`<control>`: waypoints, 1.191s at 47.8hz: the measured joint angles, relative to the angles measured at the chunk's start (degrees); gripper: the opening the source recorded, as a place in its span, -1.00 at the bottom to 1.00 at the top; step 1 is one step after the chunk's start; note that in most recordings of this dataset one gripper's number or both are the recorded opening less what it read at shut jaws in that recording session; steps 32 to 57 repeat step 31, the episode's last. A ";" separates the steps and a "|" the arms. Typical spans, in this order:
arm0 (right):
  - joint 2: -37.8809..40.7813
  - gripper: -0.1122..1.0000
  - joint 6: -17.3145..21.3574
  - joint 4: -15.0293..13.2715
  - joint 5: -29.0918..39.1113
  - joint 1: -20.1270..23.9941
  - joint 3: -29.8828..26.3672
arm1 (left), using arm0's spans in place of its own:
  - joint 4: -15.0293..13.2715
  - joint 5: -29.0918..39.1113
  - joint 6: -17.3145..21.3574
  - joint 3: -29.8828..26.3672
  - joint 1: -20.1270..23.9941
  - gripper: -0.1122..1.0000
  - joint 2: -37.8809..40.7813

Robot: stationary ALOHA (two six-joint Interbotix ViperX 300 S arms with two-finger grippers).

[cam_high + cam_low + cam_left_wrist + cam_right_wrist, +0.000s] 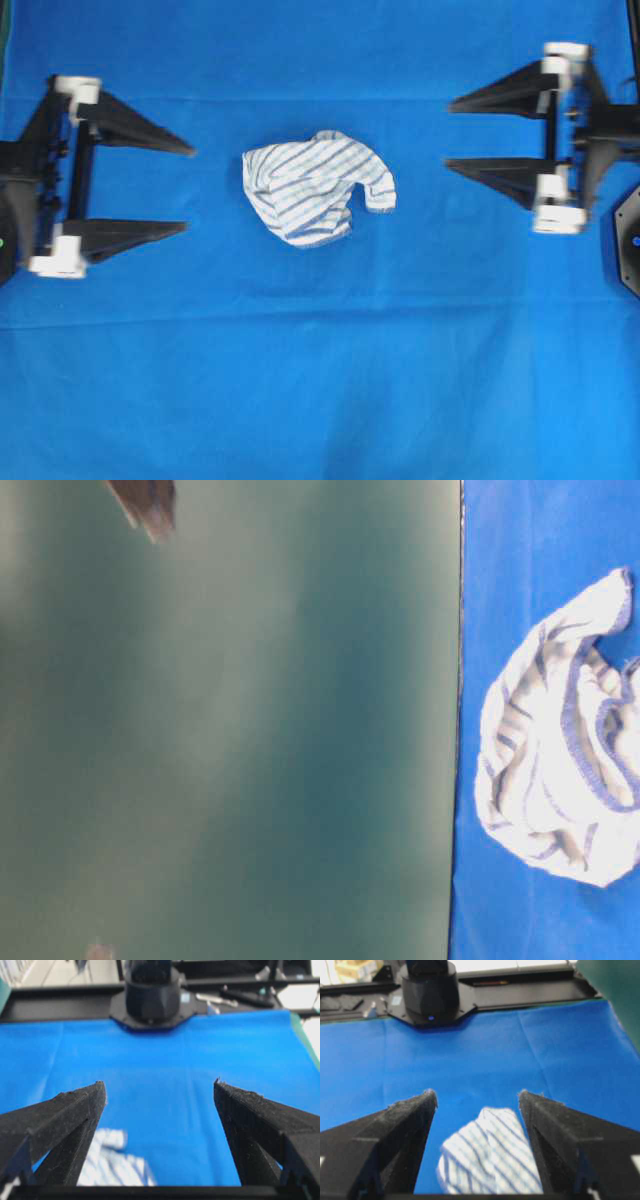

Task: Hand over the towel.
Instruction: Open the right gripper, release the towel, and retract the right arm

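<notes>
Here the towel (315, 187) lies crumpled in the middle of the blue cloth (320, 380), between the two arms and touching neither. The left gripper (190, 189) at the left edge and the right gripper (448, 134) at the right edge both point toward it with fingers spread wide, grasping nothing, each well apart from the towel

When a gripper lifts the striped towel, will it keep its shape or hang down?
The towel lies crumpled in soft folds on the blue cloth, so it will probably droop. It looks thin, so likely light. Pushed, it would probably bunch up rather than slide whole.
</notes>
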 measured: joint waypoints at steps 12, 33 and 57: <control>-16.08 0.48 0.09 0.09 10.20 0.09 6.24 | 0.00 7.12 0.09 5.80 0.00 0.86 -13.18; -34.28 0.48 0.44 1.49 12.22 -1.14 21.80 | 0.00 11.87 0.18 20.04 0.09 0.86 -30.76; -34.28 0.48 0.44 1.49 12.22 -1.14 21.80 | 0.00 11.87 0.18 20.04 0.09 0.86 -30.76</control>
